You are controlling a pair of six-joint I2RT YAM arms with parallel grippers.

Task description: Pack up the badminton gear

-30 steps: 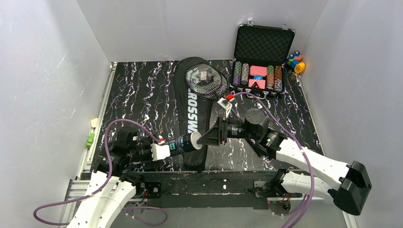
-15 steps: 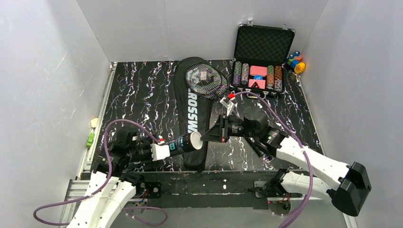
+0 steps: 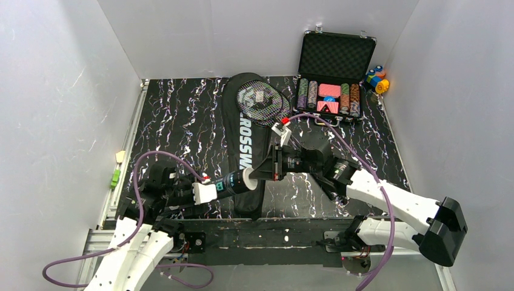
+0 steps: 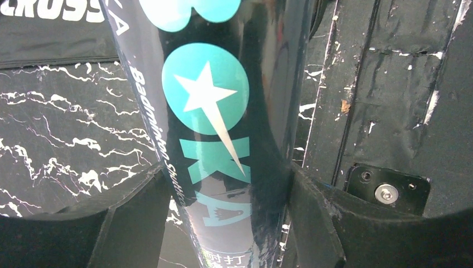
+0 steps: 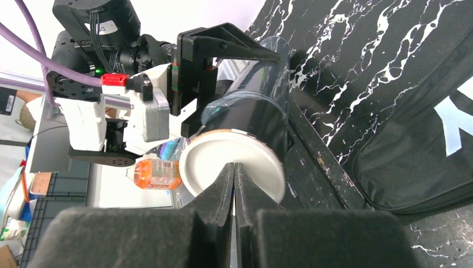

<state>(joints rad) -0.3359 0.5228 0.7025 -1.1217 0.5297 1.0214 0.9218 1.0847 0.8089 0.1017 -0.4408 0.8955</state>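
Tube point(image 3: 233, 182) in left pincer point(image 4: 226, 170); right pincer point(image 5: 234, 167) at lid point(image 5: 203, 162).

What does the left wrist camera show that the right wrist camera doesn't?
Left wrist only: the shuttlecock tube's teal star and lettering, close up. Right wrist only: the tube's white round lid, the right gripper closed in front of it, and an orange bottle in the background. Both: the tube clamped in the left gripper, the black bag and the marbled table.
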